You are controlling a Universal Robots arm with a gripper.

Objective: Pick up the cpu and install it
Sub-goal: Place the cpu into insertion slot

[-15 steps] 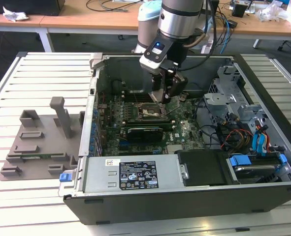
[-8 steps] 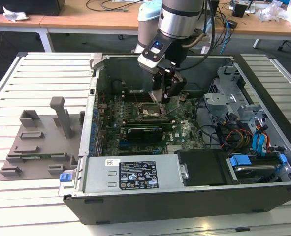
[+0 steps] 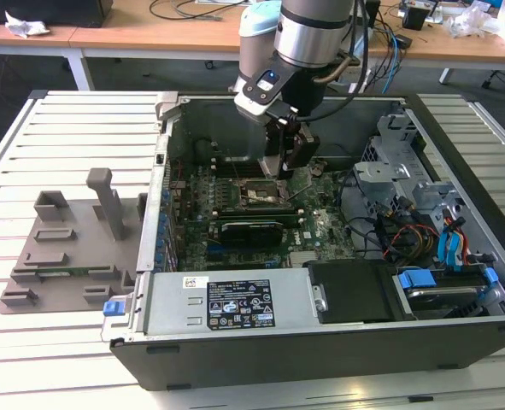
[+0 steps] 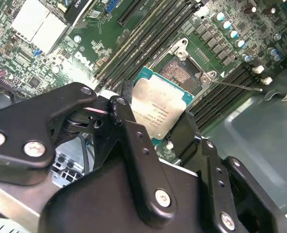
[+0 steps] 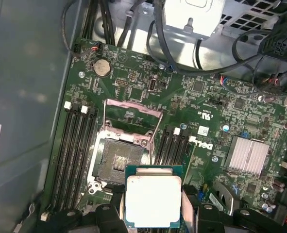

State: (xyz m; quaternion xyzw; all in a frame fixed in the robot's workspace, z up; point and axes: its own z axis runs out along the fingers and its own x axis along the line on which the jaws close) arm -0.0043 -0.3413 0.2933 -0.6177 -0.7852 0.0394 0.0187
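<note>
White slatted tabletop (image 3: 73, 128) carries an open dark metal computer case (image 3: 320, 350). Inside lies the green motherboard (image 5: 216, 111), densely populated. Black, angular gripper (image 3: 286, 164) hangs over it, its fingers (image 4: 133, 141) drawn narrow on the cpu (image 5: 153, 201). Socket (image 5: 118, 160) sits open, dark pin field exposed, its thin metal frame (image 5: 133, 107) raised. Cpu is flat and square, with a dull silver top and green rim, held above the board just beside the socket. Pickup judged complete; seating not yet done.
</note>
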